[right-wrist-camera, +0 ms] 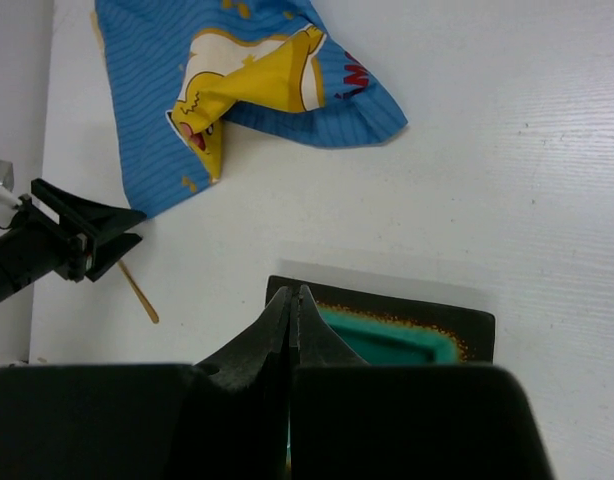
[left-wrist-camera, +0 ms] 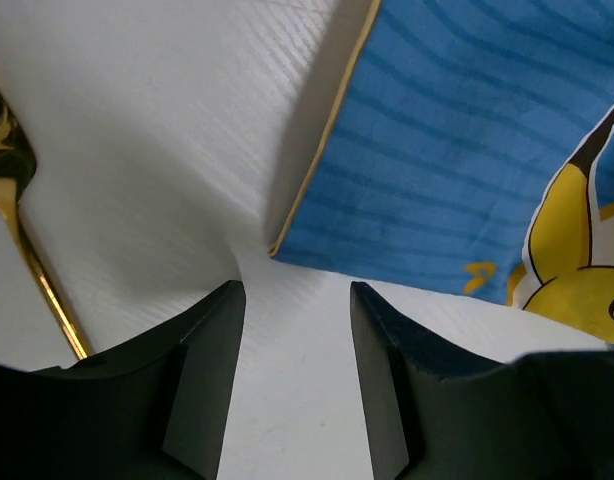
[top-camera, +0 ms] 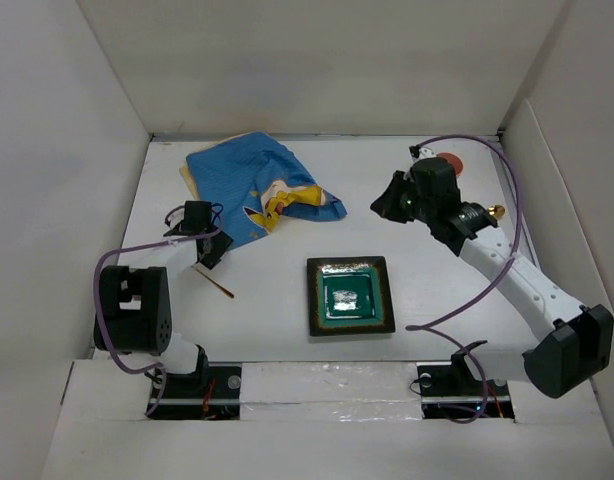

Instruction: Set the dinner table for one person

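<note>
The white dinner table (top-camera: 447,300) carries a square plate (top-camera: 350,295) with a green centre and dark rim at the middle. A crumpled blue cartoon-print cloth mat (top-camera: 252,185) lies at the back left. A gold utensil (top-camera: 215,283) lies by my left gripper (top-camera: 215,240); its head shows in the left wrist view (left-wrist-camera: 12,190). My left gripper (left-wrist-camera: 295,295) is open and empty, low over the table, just short of the mat's edge (left-wrist-camera: 457,150). My right gripper (top-camera: 379,207) is shut and empty, raised above the table behind the plate (right-wrist-camera: 467,325).
A round red object (top-camera: 452,160) sits at the back right, partly hidden by the right arm. A small gold piece (top-camera: 496,212) shows beside that arm. White walls enclose the table on three sides. The left gripper (right-wrist-camera: 77,240) shows in the right wrist view.
</note>
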Controlling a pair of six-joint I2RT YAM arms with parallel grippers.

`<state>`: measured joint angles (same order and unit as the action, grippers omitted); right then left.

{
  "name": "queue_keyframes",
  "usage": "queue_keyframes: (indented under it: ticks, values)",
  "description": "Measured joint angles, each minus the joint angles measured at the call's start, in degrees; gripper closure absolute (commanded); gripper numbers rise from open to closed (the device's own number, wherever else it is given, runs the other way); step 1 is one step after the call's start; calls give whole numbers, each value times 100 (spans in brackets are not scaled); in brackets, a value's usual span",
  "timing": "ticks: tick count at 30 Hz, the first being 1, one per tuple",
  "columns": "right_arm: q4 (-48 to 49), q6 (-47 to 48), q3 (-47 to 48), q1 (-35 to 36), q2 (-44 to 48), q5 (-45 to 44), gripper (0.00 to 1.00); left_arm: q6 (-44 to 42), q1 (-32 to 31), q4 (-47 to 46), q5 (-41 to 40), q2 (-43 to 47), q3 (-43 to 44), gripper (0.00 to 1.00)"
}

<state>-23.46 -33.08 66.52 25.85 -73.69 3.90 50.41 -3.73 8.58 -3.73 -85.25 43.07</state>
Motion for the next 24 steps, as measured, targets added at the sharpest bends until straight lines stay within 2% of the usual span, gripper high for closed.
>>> queue_keyframes:
  ticks: [2, 5, 6, 10, 14, 18, 24]
  values:
    - [42, -22, -7, 0, 28, -2, 91, 15, -2, -81, -57, -133, 59, 57]
    - [170, -59, -90, 0, 44, 2, 70, 7, -2, -170, -109, -168, 76, 59]
    - [186, -68, -118, 0, 31, 2, 67, 4, -2, -203, -133, -184, 81, 59]
    - [372, -186, -170, 0, -212, 0, 61, 9, -2, -238, -197, -317, 184, 67]
    - [564, -258, -173, -37, -623, 13, 58, 24, -2, -262, -249, -457, 275, 83]
    - [820, -352, -164, -107, -1060, 13, 48, 2, -2, -238, -293, -516, 313, 98]
    - [1062, -470, 76, -273, -2076, 9, 44, -197, -2, -103, -343, -610, 466, 100]
